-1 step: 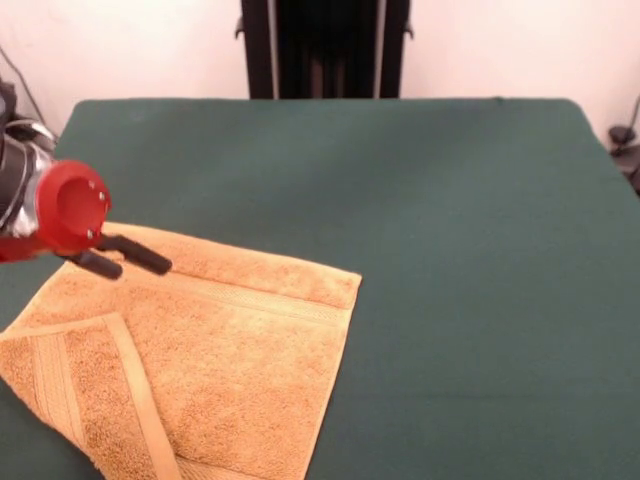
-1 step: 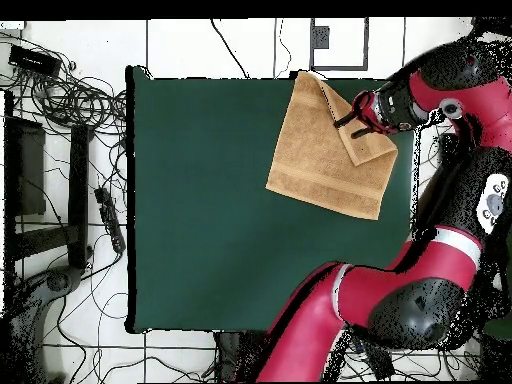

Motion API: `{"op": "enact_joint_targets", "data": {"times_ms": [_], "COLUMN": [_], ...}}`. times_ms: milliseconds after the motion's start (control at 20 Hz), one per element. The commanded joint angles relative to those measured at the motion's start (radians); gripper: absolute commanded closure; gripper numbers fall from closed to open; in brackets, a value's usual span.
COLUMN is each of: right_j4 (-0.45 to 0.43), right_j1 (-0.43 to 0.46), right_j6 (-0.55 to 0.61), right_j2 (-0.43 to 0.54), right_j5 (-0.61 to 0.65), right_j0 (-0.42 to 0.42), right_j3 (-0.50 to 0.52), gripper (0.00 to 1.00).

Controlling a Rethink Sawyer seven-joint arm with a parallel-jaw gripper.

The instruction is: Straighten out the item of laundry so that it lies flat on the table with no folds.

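Note:
The golden-orange towel, the item of laundry (image 1: 230,360) (image 2: 318,160), lies near a corner of the dark green table (image 1: 420,220) (image 2: 210,200). One corner of it is folded over on top as a triangular flap (image 1: 80,390) (image 2: 358,132), showing a woven band. My gripper (image 1: 140,267) (image 2: 347,113) hovers over the towel's edge beside that flap, its red wrist cap facing the front camera. Its two black fingers (image 1: 98,263) stand apart, open, with nothing between them.
The towel lies close to the table's edge, and in the overhead view its corner (image 2: 302,76) reaches just past it. Cables and a black stand (image 2: 60,180) lie on the floor beyond the table's opposite side.

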Motion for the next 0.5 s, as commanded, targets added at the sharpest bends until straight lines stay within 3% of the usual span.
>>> {"op": "enact_joint_targets", "data": {"times_ms": [50,250,500], "right_j4": [0.196,0.319,0.485], "right_j1": [0.086,0.11,0.114], "right_j6": [0.097,0.141,0.15], "right_j2": [-0.289,-0.356,-0.395], "right_j5": [-0.107,-0.085,0.039], "right_j0": [0.02,0.017,0.024], "right_j3": [-0.005,-0.01,-0.024], "gripper": [0.0,0.0,0.0]}}
